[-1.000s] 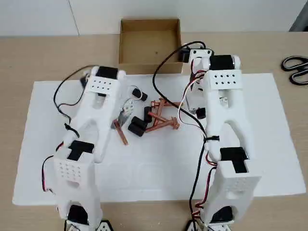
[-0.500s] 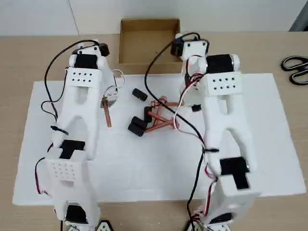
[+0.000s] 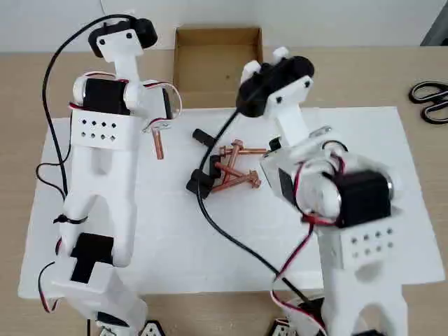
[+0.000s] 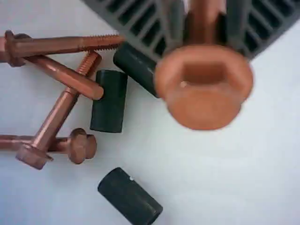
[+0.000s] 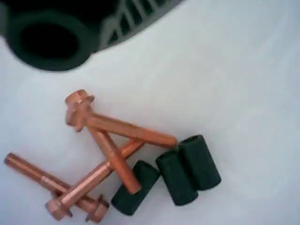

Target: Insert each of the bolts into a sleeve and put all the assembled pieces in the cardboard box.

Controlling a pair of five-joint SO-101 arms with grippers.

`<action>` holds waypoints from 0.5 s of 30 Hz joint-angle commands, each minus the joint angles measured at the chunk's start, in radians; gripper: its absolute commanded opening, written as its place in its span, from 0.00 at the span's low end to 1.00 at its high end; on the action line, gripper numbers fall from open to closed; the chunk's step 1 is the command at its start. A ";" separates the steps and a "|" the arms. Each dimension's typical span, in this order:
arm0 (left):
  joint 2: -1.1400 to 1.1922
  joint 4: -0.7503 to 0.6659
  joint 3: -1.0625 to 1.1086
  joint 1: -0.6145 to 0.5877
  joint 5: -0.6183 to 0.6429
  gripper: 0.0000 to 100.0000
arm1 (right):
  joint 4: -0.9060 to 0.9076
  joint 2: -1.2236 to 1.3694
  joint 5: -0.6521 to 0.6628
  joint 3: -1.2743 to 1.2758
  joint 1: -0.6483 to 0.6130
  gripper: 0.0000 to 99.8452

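L gripper (image 4: 201,23) is clamped on one bolt (image 4: 204,86), head facing the wrist cam. R gripper (image 5: 61,23) is clamped on a sleeve (image 5: 47,41) (open bore toward its cam). We log the loose bolts (image 3: 234,168) piled mid white sheet (image 3: 210,238). Held bolt sits at 9 o'clock of the pile, loose sleeves (image 3: 201,180) at 8 o'clock against it, cardboard box (image 3: 217,31) at 12 o'clock.

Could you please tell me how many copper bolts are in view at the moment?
5. One bolt hangs in the left gripper above the white sheet. Four lie crossed in a pile at mid-table beside the black sleeves. The arms may hide others.
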 commanded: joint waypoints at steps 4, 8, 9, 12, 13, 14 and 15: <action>-0.066 0.017 -0.033 0.029 -0.003 0.01 | -0.326 -0.317 -0.086 0.354 0.010 0.00; -0.066 0.017 -0.033 0.029 -0.003 0.01 | -0.585 -0.400 -0.083 0.635 0.030 0.00; -0.066 0.017 -0.033 0.029 -0.003 0.01 | -0.639 -0.406 -0.086 0.695 0.038 0.00; -0.066 0.015 -0.033 0.029 -0.003 0.01 | -0.743 -0.430 -0.086 0.824 0.048 0.00; -0.066 0.015 -0.033 0.029 -0.003 0.01 | -0.756 -0.435 -0.086 0.853 0.051 0.00; -0.066 0.015 -0.033 0.029 -0.003 0.01 | -0.754 -0.440 -0.086 0.867 0.051 0.00; -0.066 0.015 -0.033 0.029 -0.003 0.01 | -0.754 -0.438 -0.086 0.878 0.051 0.00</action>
